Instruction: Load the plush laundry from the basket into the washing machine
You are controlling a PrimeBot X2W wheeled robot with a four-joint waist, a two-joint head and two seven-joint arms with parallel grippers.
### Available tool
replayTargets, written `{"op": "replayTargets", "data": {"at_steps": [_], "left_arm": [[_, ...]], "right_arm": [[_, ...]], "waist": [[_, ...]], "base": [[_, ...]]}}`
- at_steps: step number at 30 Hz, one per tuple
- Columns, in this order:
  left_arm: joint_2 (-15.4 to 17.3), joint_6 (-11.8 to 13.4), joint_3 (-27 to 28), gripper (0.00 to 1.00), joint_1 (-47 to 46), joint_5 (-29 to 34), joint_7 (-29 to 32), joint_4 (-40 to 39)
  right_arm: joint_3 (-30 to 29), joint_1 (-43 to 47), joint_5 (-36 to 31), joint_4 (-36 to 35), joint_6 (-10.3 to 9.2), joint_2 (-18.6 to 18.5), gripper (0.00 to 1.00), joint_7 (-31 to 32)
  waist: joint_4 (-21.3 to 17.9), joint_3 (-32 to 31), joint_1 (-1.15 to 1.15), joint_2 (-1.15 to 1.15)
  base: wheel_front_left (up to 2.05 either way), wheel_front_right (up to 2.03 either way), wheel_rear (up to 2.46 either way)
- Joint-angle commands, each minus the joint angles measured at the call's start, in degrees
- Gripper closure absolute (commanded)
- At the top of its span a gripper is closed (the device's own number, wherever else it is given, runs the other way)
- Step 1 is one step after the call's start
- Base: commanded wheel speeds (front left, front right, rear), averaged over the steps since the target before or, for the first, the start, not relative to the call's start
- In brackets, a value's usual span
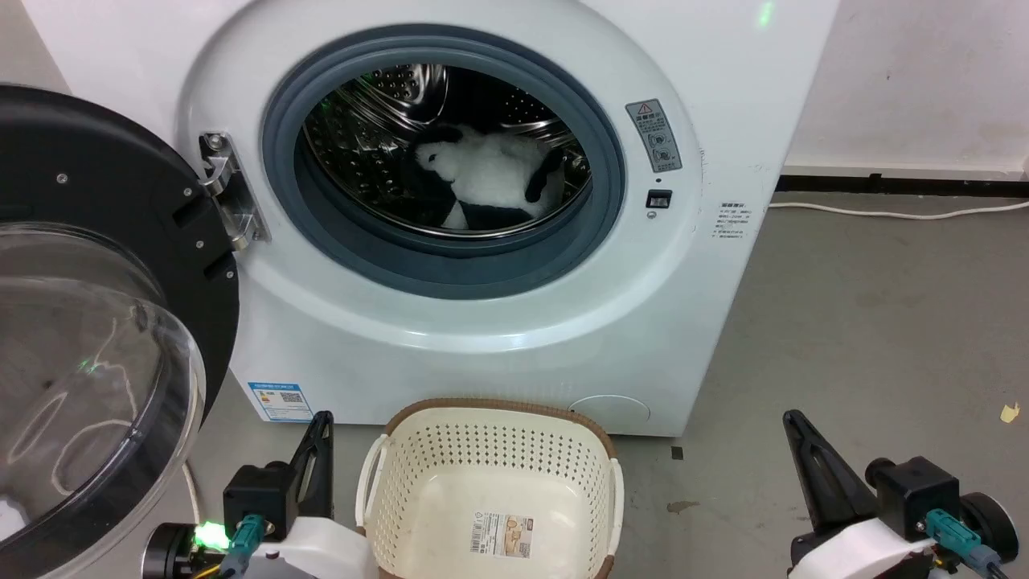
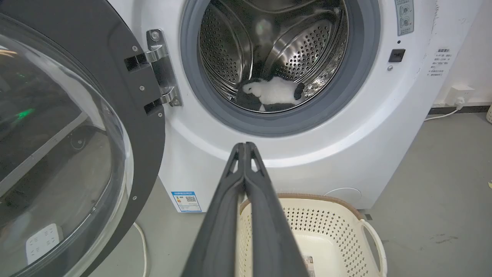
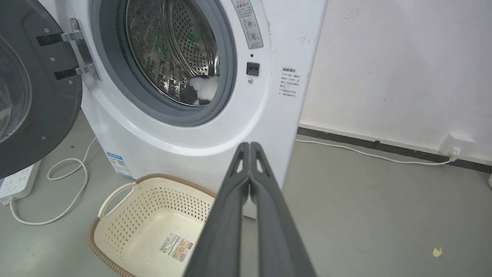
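Load looks done: plush laundry [image 1: 490, 173] lies on the bottom of the drum [image 1: 362, 145], upper centre of the head view, well inside the grey seal [image 1: 279, 153], with nothing draped over the lip. The basket [image 1: 490, 404], bottom centre and just in front of the washing machine [image 1: 450, 338], holds only its paper label [image 1: 502, 535]. So I'd call the step in hand a clean stand-off: arms low, clear of the door [image 1: 120, 201] hanging open at the left edge and of the basket rim. No reason to reach into the drum unless the toy slumps toward the seal. Left gripper [image 1: 323, 420], lower left: fingers pressed together, empty, touching nothing I can see. Right gripper [image 1: 793, 418], lower right: same, fingers together, empty, above bare floor [image 1: 868, 338].
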Motion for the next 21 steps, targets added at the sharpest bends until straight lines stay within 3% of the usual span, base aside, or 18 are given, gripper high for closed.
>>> {"op": "replayTargets", "data": {"at_steps": [1, 21], "left_arm": [[-0.2, -0.2, 0.4, 1.0, -0.2, 0.6, 0.4, -0.6], [-1.2, -1.1, 2.2, 1.0, -0.2, 2.6, 2.6, -2.4]], "right_arm": [[0.1, -0.8, -0.2, -0.4, -0.04, 0.0, 1.0, 0.3], [0.2, -1.3, -0.4, -1.0, -0.05, -0.1, 1.0, 2.5]], "waist": [[0.0, 0.0, 0.0, 0.0], [0.0, 0.0, 0.0, 0.0]], "base": [[0.0, 0.0, 0.0], [0.0, 0.0, 0.0]]}}
